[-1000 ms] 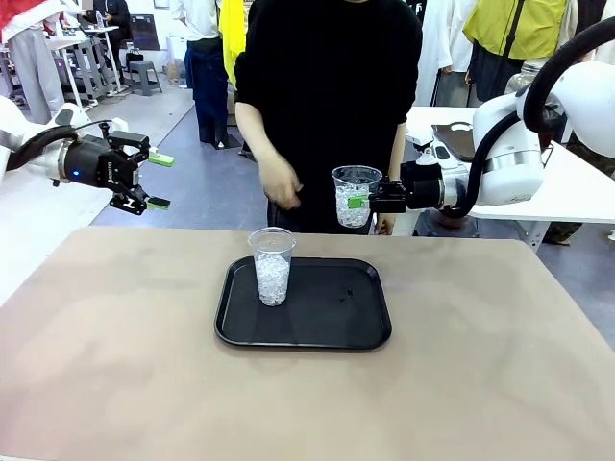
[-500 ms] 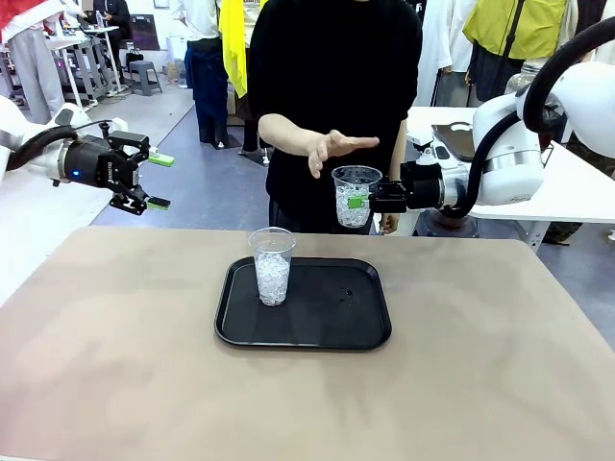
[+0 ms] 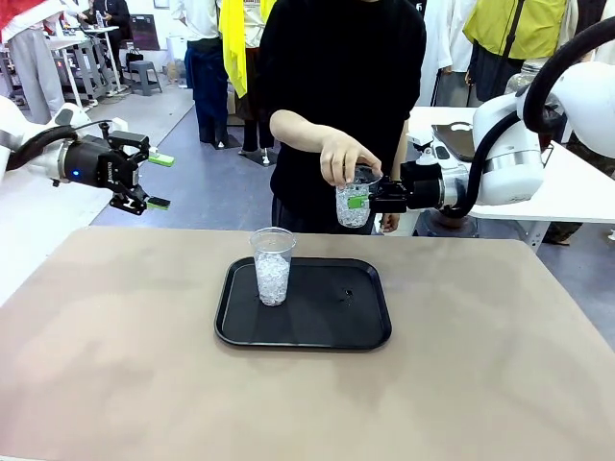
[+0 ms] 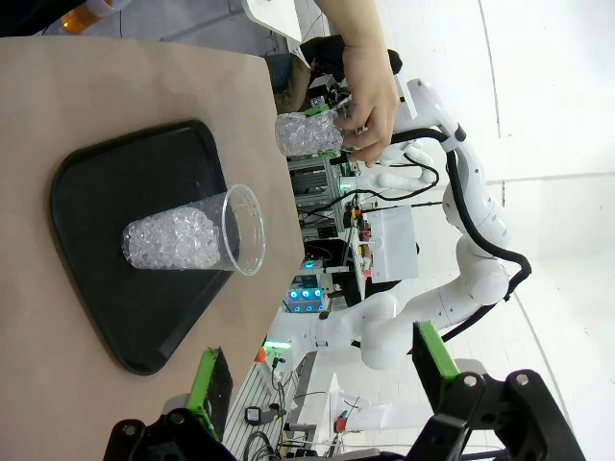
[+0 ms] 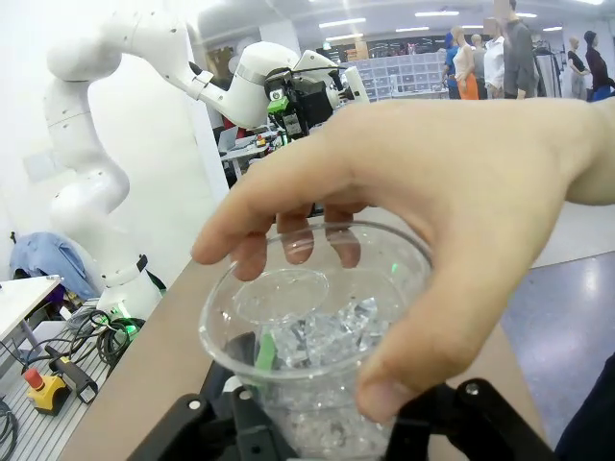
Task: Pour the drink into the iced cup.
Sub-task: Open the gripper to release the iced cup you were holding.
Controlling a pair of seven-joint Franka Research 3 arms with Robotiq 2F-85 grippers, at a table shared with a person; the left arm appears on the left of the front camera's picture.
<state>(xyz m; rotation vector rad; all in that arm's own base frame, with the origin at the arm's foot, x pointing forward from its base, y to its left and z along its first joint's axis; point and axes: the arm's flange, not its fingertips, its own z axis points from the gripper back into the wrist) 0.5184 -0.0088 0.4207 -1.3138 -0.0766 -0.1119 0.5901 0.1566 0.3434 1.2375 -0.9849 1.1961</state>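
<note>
Starting at the left, we see the left claw (image 3: 159,181) hanging in the air off the worktop's (image 3: 115,336) left edge. Its jaws are spread wide and it has hold of nothing.

In the middle of the worktop lies a black tray (image 3: 327,322). A clear cup (image 3: 272,269) stands upright on its left half, roughly three-quarters full of ice and with no drink in it.

Further right, past the worktop's far edge, a person's hand (image 3: 346,158) comes down from above onto a second cup (image 3: 348,215), also iced. The fingers curl over its rim and the thumb presses its near wall. The right claw (image 3: 368,199) comes in level from the right and is clamped on this cup's side wall about halfway up. It holds the cup upright and clear of any surface, so hand and claw both have it. We judge this to be a handover.

The cup looks like thin plastic, so we expect it to be light even with ice. It should be soft in the wall and easy to crush, and probably slick once it sweats. We think the best hold is a gentle squeeze across the middle of the wall, below the stiffer rim, with the mouth left open for pouring. The hand over the rim would block a pour for now.
</note>
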